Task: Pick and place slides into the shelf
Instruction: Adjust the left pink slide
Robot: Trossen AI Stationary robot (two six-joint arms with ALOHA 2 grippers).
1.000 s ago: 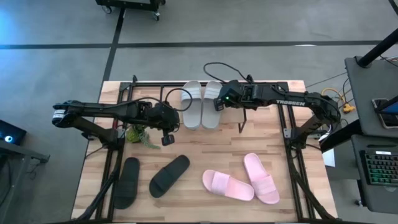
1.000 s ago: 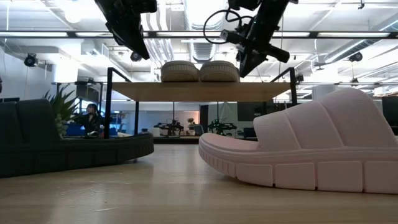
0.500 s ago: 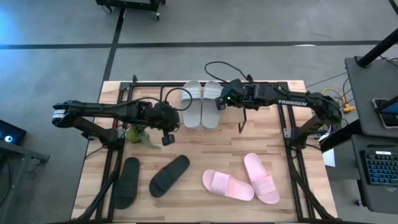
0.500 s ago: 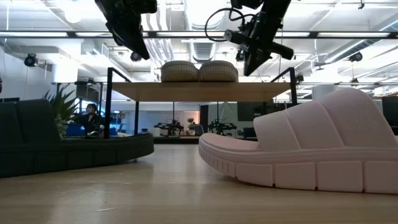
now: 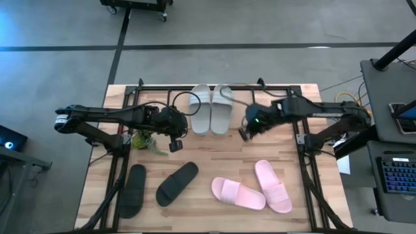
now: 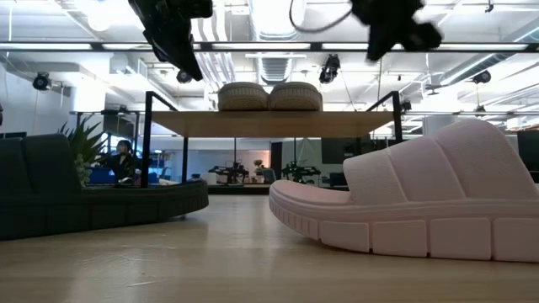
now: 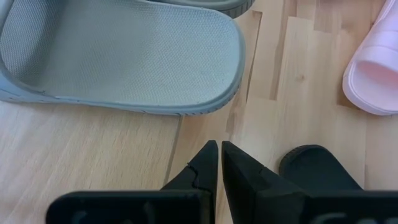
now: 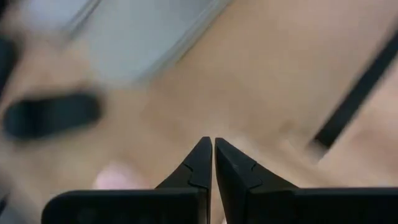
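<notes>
Two grey-green slides (image 5: pixel 210 109) lie side by side on the wooden top board of the shelf (image 5: pixel 260 91) at the table's far edge; the low view shows them up on that board. Two black slides (image 5: pixel 177 182) lie on the table (image 5: pixel 214 153) at front left, well apart from the shelf; two pink slides (image 5: pixel 273 186) lie at front right, close together. Left gripper (image 5: pixel 174 147) hangs beside the small potted plant (image 5: pixel 147 141), jaws closed, nothing between them. Right gripper (image 5: pixel 246 134) is above the table just right of the grey-green pair, jaws closed, holding nothing.
</notes>
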